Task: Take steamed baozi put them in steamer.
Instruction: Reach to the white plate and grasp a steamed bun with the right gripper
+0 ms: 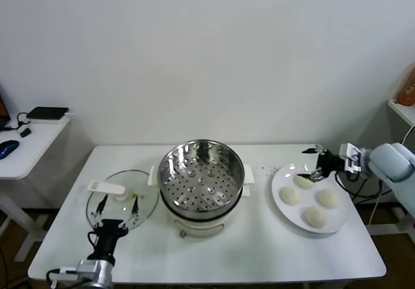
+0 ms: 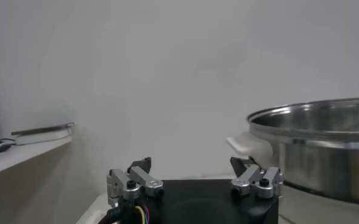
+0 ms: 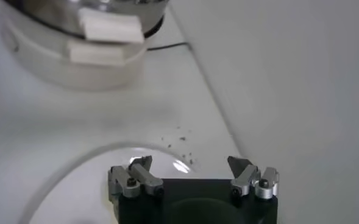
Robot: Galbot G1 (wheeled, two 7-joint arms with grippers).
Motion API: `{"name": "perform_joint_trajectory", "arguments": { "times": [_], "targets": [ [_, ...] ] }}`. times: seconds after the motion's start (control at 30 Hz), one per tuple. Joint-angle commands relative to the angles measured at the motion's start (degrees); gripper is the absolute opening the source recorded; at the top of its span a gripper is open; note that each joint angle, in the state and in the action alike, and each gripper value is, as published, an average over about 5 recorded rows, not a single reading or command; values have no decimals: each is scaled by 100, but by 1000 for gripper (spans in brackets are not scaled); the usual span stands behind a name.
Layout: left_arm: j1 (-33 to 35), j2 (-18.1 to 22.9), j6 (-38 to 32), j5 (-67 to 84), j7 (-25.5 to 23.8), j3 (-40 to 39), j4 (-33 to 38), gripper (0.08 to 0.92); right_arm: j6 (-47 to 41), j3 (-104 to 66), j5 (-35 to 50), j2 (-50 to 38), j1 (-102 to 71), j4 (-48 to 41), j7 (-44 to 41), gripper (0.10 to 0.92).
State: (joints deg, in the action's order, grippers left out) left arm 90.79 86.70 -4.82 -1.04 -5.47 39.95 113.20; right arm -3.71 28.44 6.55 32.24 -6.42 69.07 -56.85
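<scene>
The right gripper (image 1: 312, 161) is over the far edge of the white round plate (image 1: 280, 201), and its jaws are spread wide with nothing between them. In the right wrist view the two fingertips (image 3: 141, 164) stand well apart above the plate rim (image 3: 75, 173), and small dark crumbs (image 3: 180, 145) lie on the white table (image 3: 57, 115) just beyond it.

Four steamed baozi lie on this plate, at the right side of the table. They are small, round, smooth and cream-white, each with a dome shape. The far one (image 1: 304, 181) is under the gripper; I cannot tell how far below, or if a finger touches it. The others (image 1: 290, 196) (image 1: 328, 198) (image 1: 316, 218) lie close around it, nearer to the robot.

The steamer (image 1: 201, 172) stands in the middle of the table, well apart from the plate. It is a shiny steel basket with a bottom full of holes, and no bun is in it. It sits on a white pot base (image 1: 194, 224) with white side handles (image 3: 109, 25).

The left gripper (image 1: 117, 207) is near the front left of the table, over the near edge of the flat glass lid (image 1: 146, 195), which has a white handle (image 1: 107, 188). Its jaws are also apart and hold nothing; the left wrist view shows the steamer wall (image 2: 325, 152) beside it.

No brand, label or writing can be read on any of these things.
</scene>
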Motion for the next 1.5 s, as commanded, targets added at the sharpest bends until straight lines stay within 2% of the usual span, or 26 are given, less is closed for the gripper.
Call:
{"name": "perform_joint_trajectory", "arguments": {
  "times": [0.03,0.53,1.5],
  "targets": [
    [2,4,13,54,3,4,-16,823,910,2360,-742,658,2190,-1698,-887,823],
    [-19,-15,126,108,101,107,-8,823,1333,1901,-1648,1675,1581,-2749,-804,823],
    [35,-68,151,143,136,189,19,823,1681,550,-2545,2279,695,-3698,-567,823]
  ]
}}
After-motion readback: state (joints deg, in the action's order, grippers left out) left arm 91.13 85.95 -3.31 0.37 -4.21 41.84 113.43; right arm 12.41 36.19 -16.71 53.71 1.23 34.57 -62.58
